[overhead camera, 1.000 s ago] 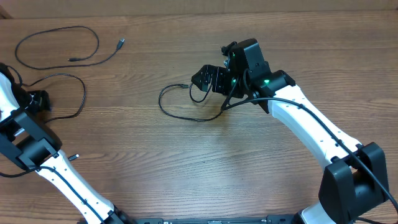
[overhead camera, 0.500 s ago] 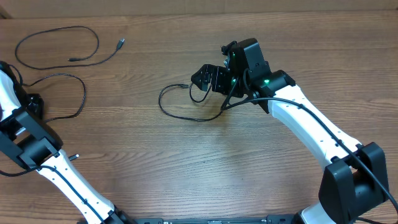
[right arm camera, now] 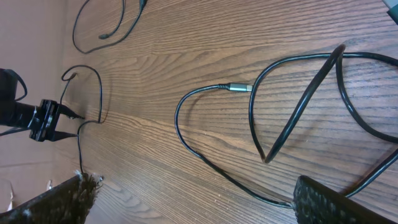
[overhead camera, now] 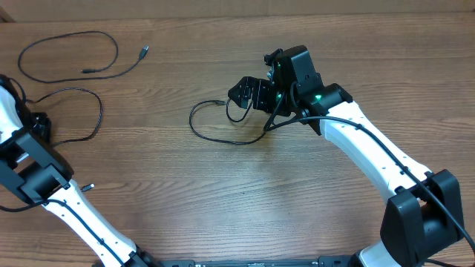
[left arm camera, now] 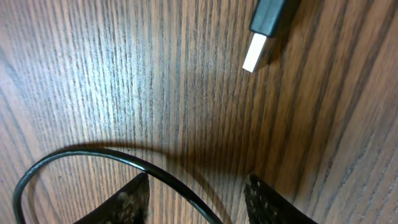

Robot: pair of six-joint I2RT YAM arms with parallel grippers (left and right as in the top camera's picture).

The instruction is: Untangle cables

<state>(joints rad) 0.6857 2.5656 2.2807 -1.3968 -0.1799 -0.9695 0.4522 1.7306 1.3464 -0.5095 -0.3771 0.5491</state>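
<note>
Three thin black cables lie apart on the wooden table. One loops at the far left corner, with a plug tip. A second curves beside my left gripper. In the left wrist view this cable runs between the open fingers, with a silvery USB plug ahead. The third cable loops in the middle, just left of my right gripper. The right wrist view shows its loops and plug between the open fingers; the cable passes close to the right finger.
A small silvery plug tip lies beside the left arm. The left gripper also shows in the right wrist view at the table's left edge. The thick black arm wire runs along the right arm.
My left gripper has shifted slightly left and toward the table's near side along its cable. The right arm and the middle cable have not moved.
</note>
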